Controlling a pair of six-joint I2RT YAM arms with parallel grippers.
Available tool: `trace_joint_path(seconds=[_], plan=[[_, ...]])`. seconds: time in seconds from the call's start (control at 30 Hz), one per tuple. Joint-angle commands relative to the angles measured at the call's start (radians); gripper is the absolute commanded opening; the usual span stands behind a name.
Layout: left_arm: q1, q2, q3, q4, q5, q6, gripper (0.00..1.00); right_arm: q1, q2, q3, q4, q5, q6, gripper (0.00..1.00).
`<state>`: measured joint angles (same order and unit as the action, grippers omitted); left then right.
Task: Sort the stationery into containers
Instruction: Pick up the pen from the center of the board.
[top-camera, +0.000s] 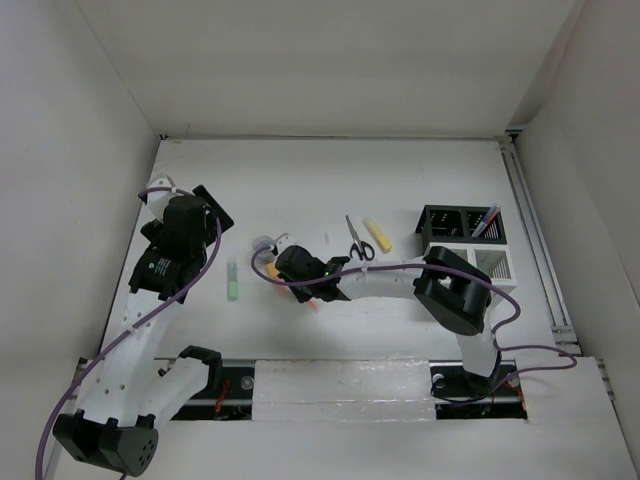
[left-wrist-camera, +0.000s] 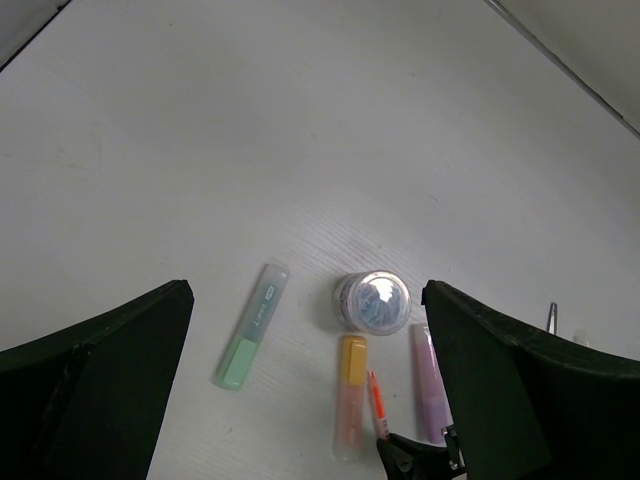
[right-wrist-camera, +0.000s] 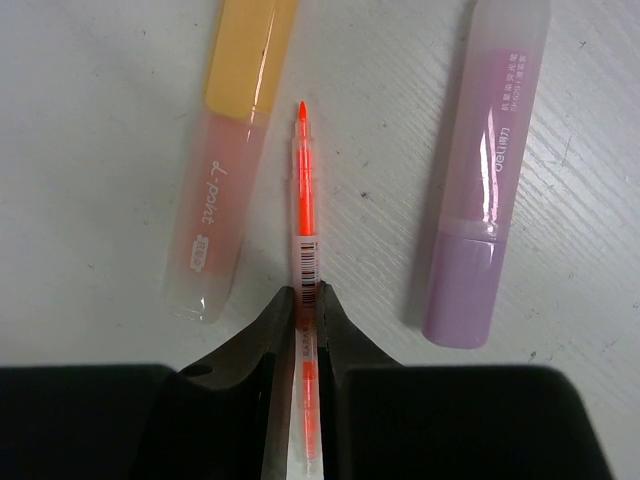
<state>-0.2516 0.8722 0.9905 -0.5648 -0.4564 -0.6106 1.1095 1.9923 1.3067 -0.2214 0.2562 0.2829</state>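
The right fingers (right-wrist-camera: 250, 345) are pinching the thin red pen (right-wrist-camera: 304, 190) around its middle. They are closed narrow on its barrel, and its tip is pointing straight away from them. Just left of the pen, the orange marker (right-wrist-camera: 228, 160) is lying on the white counter (right-wrist-camera: 90, 120). A little further off to the right, the purple marker (right-wrist-camera: 487, 180) is lying roughly parallel. Neither is touching the pen.

The left fingers (left-wrist-camera: 100, 380) are standing wide apart, holding nothing. In the gap ahead of them, the green marker (left-wrist-camera: 252, 327) is lying nearer the left finger, and the small clear tub (left-wrist-camera: 372, 301) is sitting nearer the right one.

Further right of the right fingers, the black-handled scissors (top-camera: 355, 240) and the yellow marker (top-camera: 377, 235) are lying side by side. Beyond those, the organizer (top-camera: 465, 245) is standing with thin pens (top-camera: 486, 222) leaning in a black compartment.
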Motion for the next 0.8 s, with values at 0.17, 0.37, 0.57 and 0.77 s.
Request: trace_joint_path(seconds=[0.17,0.37,0.57,0.77], plan=[[0.002,-0.015,-0.003,0.039,-0.002,0.02,0.99,0.007,-0.03,0.005,-0.018,0.054,0.05,0.0],[0.002,-0.015,-0.003,0.049,0.019,0.029,0.99,0.007,-0.171,0.014,-0.079,0.146,0.079,0.0],[0.002,0.039,0.052,0.072,0.143,0.038,0.99,-0.005,-0.36,-0.067,-0.148,0.277,0.099,0.0],[-0.078,0.292,0.21,0.082,0.28,-0.018,0.99,-0.135,-0.561,-0.176,-0.216,0.377,0.193,0.0]])
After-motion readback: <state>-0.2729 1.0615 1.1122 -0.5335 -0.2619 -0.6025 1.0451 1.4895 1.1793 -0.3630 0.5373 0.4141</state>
